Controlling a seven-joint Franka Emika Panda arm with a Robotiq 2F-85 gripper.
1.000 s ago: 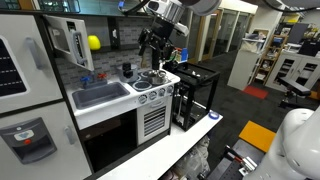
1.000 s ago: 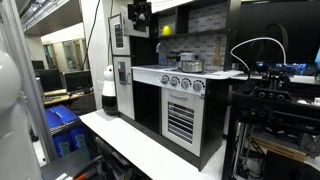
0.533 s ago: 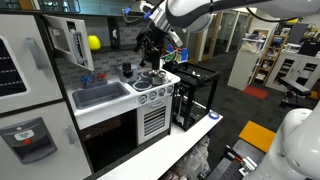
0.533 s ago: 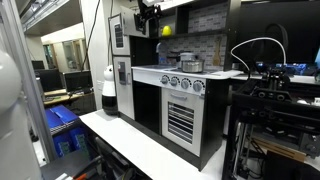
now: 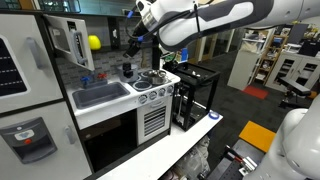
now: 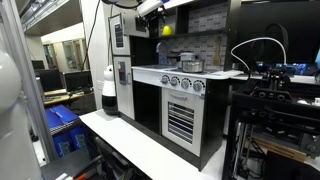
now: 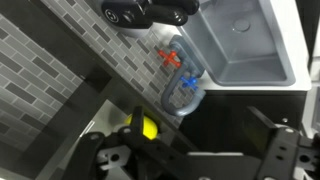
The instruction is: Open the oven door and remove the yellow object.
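**A:** Entry, current moment. Where is the target?

**B:** The small, smooth, bright yellow ball (image 5: 94,42) sits inside the compartment of the white toy oven (image 5: 62,30), seen in both exterior views (image 6: 165,31). The white-framed oven door with its dark window (image 5: 70,42) stands swung open just beside the ball.

**A:** Change against one second ago?

**B:** Ball and door are where they were. The gripper (image 5: 134,42) has left its place above the stove top (image 5: 150,82) and moved toward the open compartment. It is now near the ball, not touching. More of the white arm (image 5: 200,18) now stretches across the top of that exterior view.

**A:** Jaws?

**B:** In the wrist view the dark fingers (image 7: 108,160) sit at the lower edge, spread wide with nothing gripped. A yellow patch shows between them, farther off. Beyond are the grey sink (image 7: 245,40) and the tap with red and blue handles (image 7: 180,75).
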